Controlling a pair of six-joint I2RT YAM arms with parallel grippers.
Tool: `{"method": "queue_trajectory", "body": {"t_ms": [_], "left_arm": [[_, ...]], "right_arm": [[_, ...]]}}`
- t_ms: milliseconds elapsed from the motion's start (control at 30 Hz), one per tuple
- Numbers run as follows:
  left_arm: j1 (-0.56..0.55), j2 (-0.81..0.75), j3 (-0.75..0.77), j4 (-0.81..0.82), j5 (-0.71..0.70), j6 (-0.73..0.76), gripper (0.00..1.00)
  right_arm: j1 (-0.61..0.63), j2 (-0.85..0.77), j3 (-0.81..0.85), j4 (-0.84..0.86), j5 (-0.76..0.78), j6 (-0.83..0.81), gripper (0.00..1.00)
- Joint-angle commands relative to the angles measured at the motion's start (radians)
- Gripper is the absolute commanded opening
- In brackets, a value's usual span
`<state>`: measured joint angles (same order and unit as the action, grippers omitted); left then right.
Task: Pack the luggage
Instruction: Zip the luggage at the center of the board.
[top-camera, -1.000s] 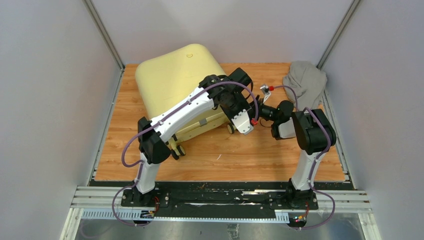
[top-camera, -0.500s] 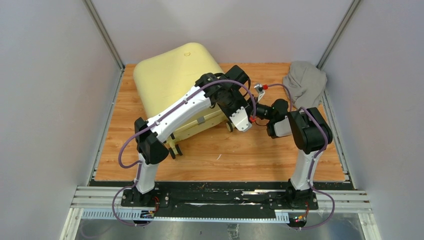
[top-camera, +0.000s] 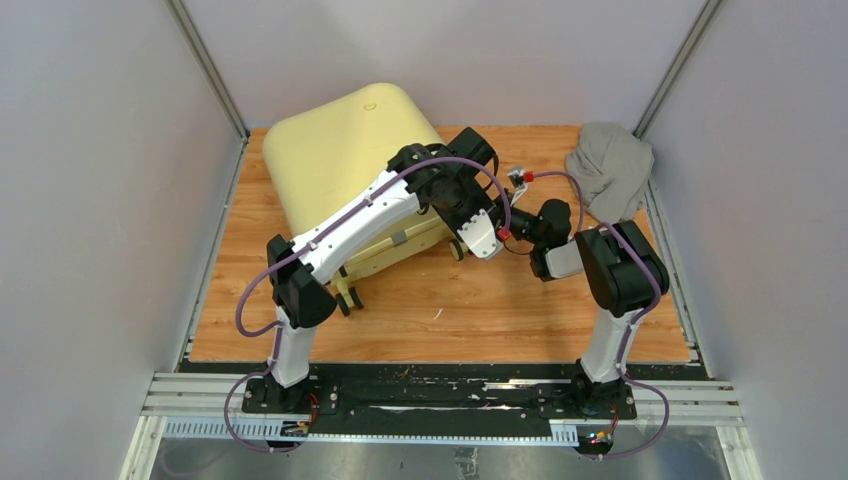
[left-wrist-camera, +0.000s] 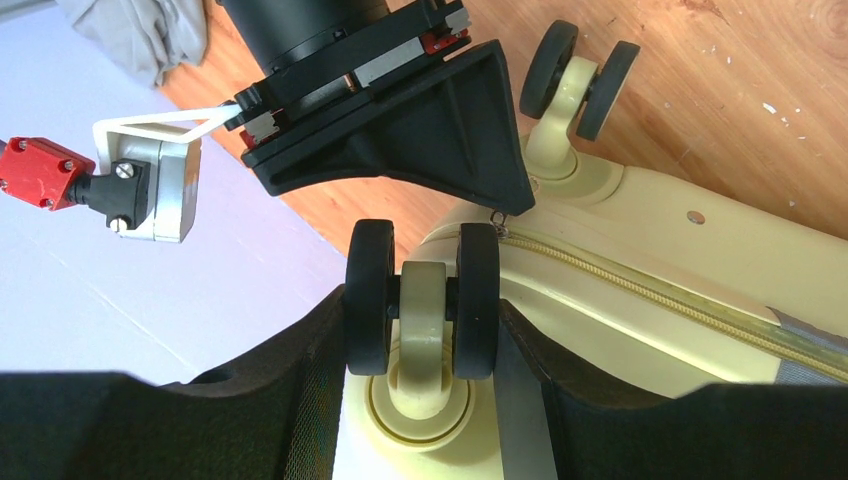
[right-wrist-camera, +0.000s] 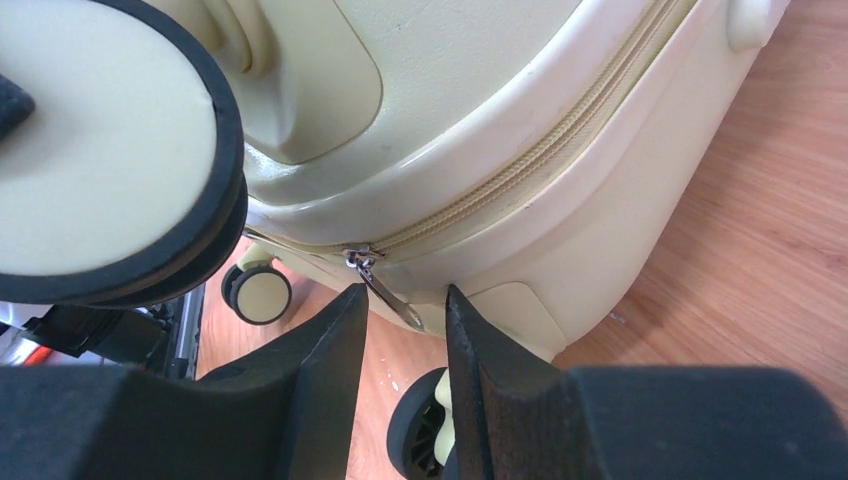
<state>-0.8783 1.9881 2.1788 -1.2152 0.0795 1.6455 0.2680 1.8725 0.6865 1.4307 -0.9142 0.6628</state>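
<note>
The luggage (top-camera: 335, 150), a pale yellow hard-shell suitcase, lies closed and tilted at the back left of the wooden table. My left gripper (top-camera: 468, 205) reaches over it to its right near corner. In the left wrist view the left gripper (left-wrist-camera: 422, 330) is shut on a cream-and-black twin wheel (left-wrist-camera: 422, 290), with one finger against each tyre. My right gripper (top-camera: 520, 222) is at the same corner. In the right wrist view the right gripper (right-wrist-camera: 405, 310) is narrowly open, with the silver zipper pull (right-wrist-camera: 385, 285) hanging between its fingertips. The zipper (right-wrist-camera: 520, 170) is closed.
A crumpled grey cloth garment (top-camera: 610, 165) lies at the back right corner, beside the right wall. Other suitcase wheels (top-camera: 350, 297) rest on the wood near the left arm. Grey walls enclose the table on three sides.
The suitcase has shifted slightly left and back with my left gripper on its wheel. My right arm has followed leftwards, staying at the zipper corner.
</note>
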Motion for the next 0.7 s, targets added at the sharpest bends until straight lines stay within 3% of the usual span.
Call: {"method": "queue_trajectory", "body": {"t_ms": [0, 333, 500, 667], "left_arm": [[-0.004, -0.127, 0.101, 0.155, -0.027, 0.003, 0.0], [-0.004, -0.119, 0.118, 0.155, -0.036, -0.009, 0.0], [-0.004, -0.106, 0.123, 0.165, -0.053, -0.029, 0.0], [-0.003, -0.102, 0.127, 0.166, -0.063, -0.042, 0.0]], "right_arm": [[0.034, -0.037, 0.019, -0.027, 0.056, -0.08, 0.37], [0.078, -0.022, 0.026, -0.023, 0.093, -0.089, 0.2], [0.095, -0.079, -0.019, -0.03, 0.188, -0.131, 0.01], [0.095, -0.133, -0.065, -0.08, 0.275, -0.198, 0.0]]}}
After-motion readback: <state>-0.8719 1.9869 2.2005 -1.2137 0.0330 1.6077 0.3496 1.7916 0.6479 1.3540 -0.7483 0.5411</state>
